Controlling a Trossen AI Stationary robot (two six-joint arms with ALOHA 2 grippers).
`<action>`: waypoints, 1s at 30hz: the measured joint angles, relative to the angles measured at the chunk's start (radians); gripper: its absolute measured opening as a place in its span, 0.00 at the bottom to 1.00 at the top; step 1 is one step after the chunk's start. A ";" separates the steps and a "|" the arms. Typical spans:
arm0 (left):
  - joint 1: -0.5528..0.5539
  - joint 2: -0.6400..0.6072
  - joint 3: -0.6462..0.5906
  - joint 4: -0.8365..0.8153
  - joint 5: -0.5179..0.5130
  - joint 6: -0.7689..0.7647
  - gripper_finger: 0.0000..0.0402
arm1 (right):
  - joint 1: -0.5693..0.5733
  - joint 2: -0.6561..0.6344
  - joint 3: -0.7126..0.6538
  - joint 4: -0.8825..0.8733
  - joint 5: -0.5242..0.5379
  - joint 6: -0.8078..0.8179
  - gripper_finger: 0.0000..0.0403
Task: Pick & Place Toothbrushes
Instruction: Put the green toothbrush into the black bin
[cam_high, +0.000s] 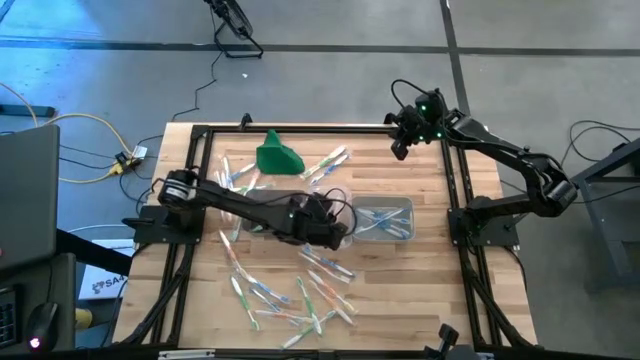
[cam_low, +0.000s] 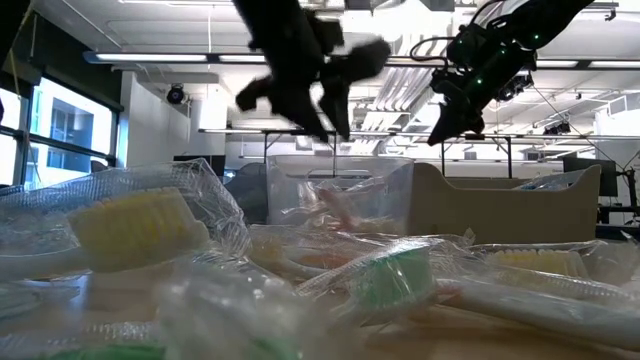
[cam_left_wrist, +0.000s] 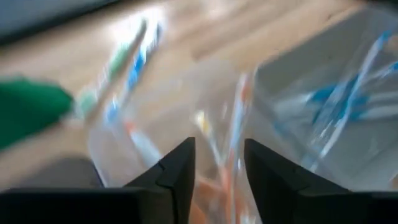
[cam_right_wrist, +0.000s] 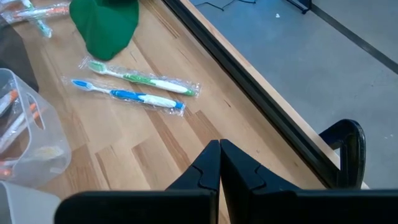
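Grey concrete flooring is surrounding a wooden table (cam_high: 430, 300) edged by a black frame (cam_high: 452, 170), and the low view is looking past it into a hall with ceiling lights. Two dark arms are working over the table. Reaching from the table's left edge toward its middle, the left arm is holding the left gripper (cam_left_wrist: 219, 163) above a clear tub (cam_left_wrist: 155, 130); its fingers are standing apart with nothing between them, and orange-pink toothbrushes are lying in the tub directly below. In the low view this gripper (cam_low: 322, 118) is hanging clear of the tub rims. Waiting over the far right corner of the frame, the right arm is carrying the right gripper (cam_right_wrist: 219, 163) with its fingers pressed together and holding nothing. A second clear tub (cam_high: 405, 212), just right of the left gripper, is containing blue toothbrushes (cam_left_wrist: 339, 102). A green cloth lump (cam_high: 277, 155) is resting near the far edge of the table. Toothbrushes (cam_high: 300, 300) in clear wrappers are lying scattered across the wood, most of them in a loose spread toward the near edge, some along the left side beside the left arm. Two more, one green (cam_right_wrist: 146, 79) and one blue (cam_right_wrist: 130, 95), are lying side by side just beside the cloth lump. Wrapped toothbrush heads are filling the foreground of the low view.
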 joint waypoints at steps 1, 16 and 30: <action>0.000 -0.016 0.005 -0.002 -0.015 0.035 0.30 | 0.000 0.000 0.000 -0.003 0.000 0.000 0.00; 0.040 -0.169 0.016 0.035 -0.003 0.486 0.01 | 0.000 0.000 0.000 -0.005 -0.001 -0.001 0.00; 0.244 -0.175 0.016 0.034 0.080 0.799 0.00 | 0.000 0.000 0.000 -0.014 -0.001 -0.001 0.00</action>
